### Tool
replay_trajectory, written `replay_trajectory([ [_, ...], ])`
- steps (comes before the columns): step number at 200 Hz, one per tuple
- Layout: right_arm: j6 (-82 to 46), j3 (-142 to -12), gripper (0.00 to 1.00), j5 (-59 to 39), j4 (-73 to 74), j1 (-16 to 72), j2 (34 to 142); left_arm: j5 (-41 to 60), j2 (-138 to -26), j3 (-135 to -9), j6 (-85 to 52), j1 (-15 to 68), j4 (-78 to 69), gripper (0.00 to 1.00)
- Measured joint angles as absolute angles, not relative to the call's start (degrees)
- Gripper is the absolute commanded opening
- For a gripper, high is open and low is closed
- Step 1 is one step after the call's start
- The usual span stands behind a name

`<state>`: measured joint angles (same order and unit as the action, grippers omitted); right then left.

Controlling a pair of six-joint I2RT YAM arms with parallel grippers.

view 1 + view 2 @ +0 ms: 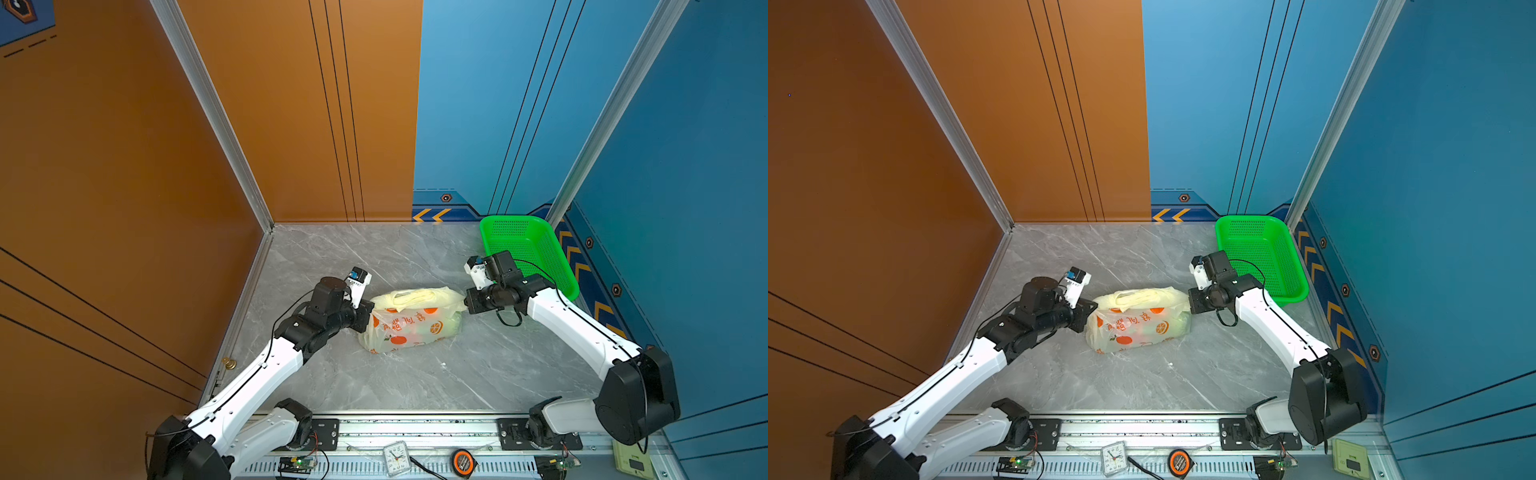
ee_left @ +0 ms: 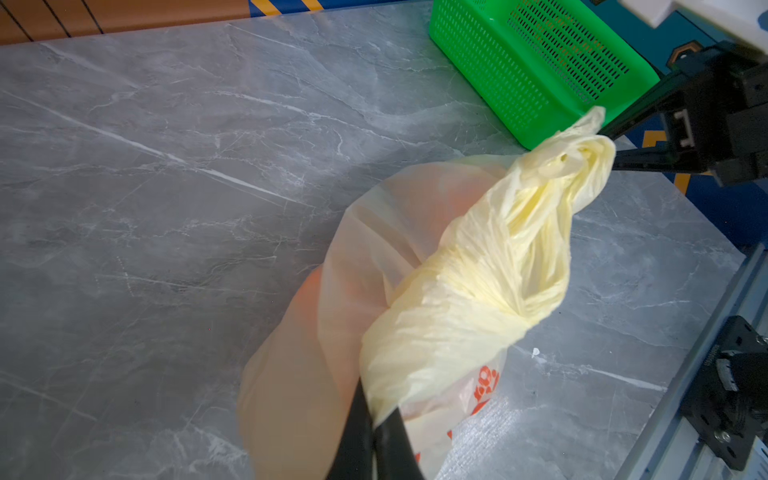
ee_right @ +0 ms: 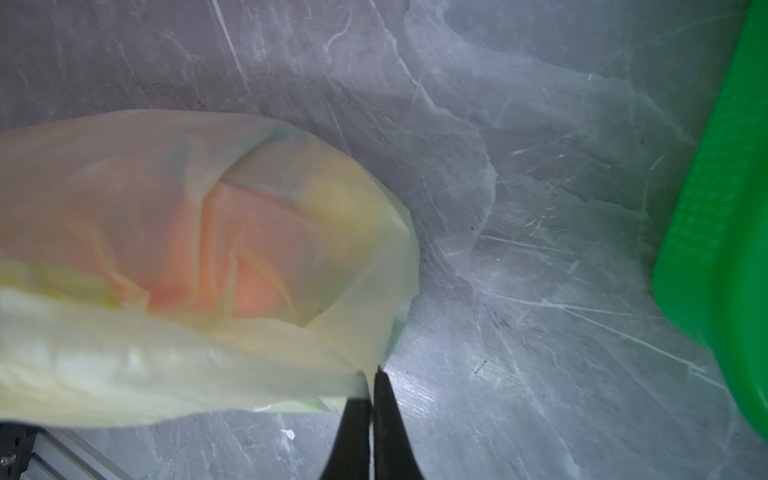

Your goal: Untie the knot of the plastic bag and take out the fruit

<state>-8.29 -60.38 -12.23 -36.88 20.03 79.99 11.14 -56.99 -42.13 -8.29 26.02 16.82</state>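
Bag (image 1: 409, 324) lies mid-surface (image 1: 374, 257) between two hands. Left hand (image 2: 373, 424), its tips hidden in both top views, shows in its wrist view pinched on cream plastic. The right hand (image 3: 372, 399) likewise nips the opposite end. Blurred fruit (image 3: 249, 257) glows through the film there. Basket (image 1: 532, 249) stands far right.

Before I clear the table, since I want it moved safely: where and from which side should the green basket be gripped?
Take the green basket by the thin upright rim of its long side away from the blue wall, descending from above, jaws astride that side. The other long side lies close along the wall, probably leaving little room there.
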Motion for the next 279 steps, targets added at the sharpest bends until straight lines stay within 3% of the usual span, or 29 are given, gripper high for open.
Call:
replay_trajectory([
  [7, -8.45, -60.34, 0.05, -11.79, -37.56, 19.77, 80.01, 10.96, -56.36, -41.45, -8.54, 25.69, 17.02, 0.0],
  [24, -8.38, -60.51, 0.38, -11.35, -38.48, 20.43, 79.94, 10.98, -55.86, -40.99, -9.08, 25.43, 17.54, 0.0],
  [40, -7.4, -61.67, 0.6, -10.85, -39.9, 22.31, 79.81, 11.0, -55.86, -40.99, -9.08, 25.45, 17.52, 0.0],
  [63, -5.02, -67.24, 0.74, -10.66, -42.06, 25.85, 78.94, 11.05, -55.94, -41.54, -9.06, 25.47, 17.63, 0.0],
  [94, -1.37, -76.95, 0.82, -9.74, -43.05, 31.31, 78.76, 11.07, -56.42, -43.24, -8.93, 25.8, 17.58, 0.0],
  [118, 0.82, -82.26, 0.81, -8.23, -43.46, 35.27, 80.79, 11.09, -57.08, -44.25, -8.82, 26.59, 17.58, 0.0],
  [166, 4.36, -86.24, 0.67, -5.72, -43.51, 37.52, 91.07, 11.2, -57.8, -45.04, -8.4, 27.14, 17.54, 0.0],
  [194, 5.26, -86.24, 0.31, -4.32, -43.79, 37.52, 93.71, 11.2, -58.08, -45.15, -8.4, 27.46, 17.41, 0.0],
  [234, 5.48, -86.52, 0.0, -3.16, -43.9, 37.04, 93.54, 11.2, -58.02, -45.15, -8.4, 27.83, 17.37, 0.0],
  [279, 2.46, -82.37, 0.0, -4.95, -42.78, 33.78, 88.16, 12.05, -56.55, -44.99, -8.4, 28.21, 16.32, 0.0],
])
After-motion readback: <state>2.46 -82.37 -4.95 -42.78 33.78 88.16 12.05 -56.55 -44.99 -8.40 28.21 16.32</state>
